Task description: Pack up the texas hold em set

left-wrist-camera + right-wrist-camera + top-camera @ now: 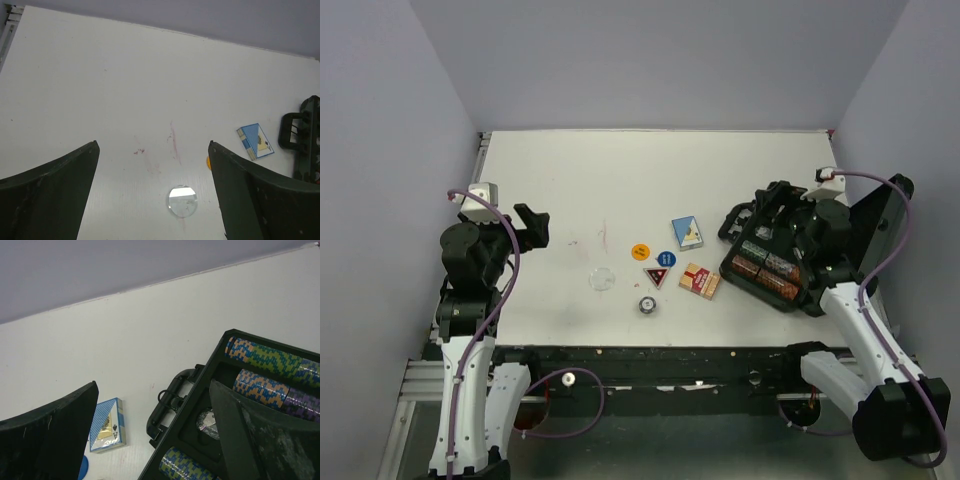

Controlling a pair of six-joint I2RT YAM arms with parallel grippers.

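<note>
The black case (772, 268) lies open at the right with its chip rows (265, 360) showing and its lid (876, 228) raised. The blue card box (687, 232), red card box (700, 281), orange marker (640, 251), blue marker (666, 259), red-black triangle (658, 276) and clear marker (604, 279) lie loose on the table. My right gripper (757, 212) is open and empty above the case's left end by the handle (170, 400). My left gripper (532, 228) is open and empty at the left, above the table; the clear marker (183, 201) shows between its fingers.
A small dark round piece (646, 305) lies near the table's front edge. The white table (570, 180) is walled at the back and both sides. A shiny wrapped item (206, 420) sits in a case compartment.
</note>
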